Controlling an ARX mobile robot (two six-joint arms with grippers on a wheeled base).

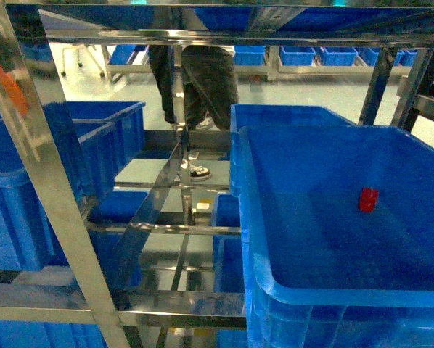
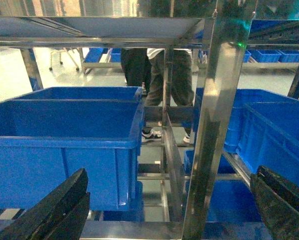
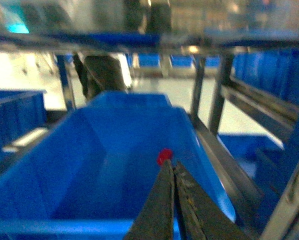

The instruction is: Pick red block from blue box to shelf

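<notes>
Right of head frame: red block (image 1: 368,199) loose in blue box (image 1: 420,297) | right gripper (image 3: 173,172) pressed together, left gripper (image 2: 169,200) spread | risk: closed tips knock block away.

Small red block (image 1: 368,200) sits on the blue box (image 1: 289,290) floor, box resting on the steel shelf (image 1: 50,181).

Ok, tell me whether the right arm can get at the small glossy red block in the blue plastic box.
Probably yes. The small glossy red block lies alone on the open blue plastic box's floor, straight beyond the shut right gripper, nothing between them; its jaws must open first.
</notes>
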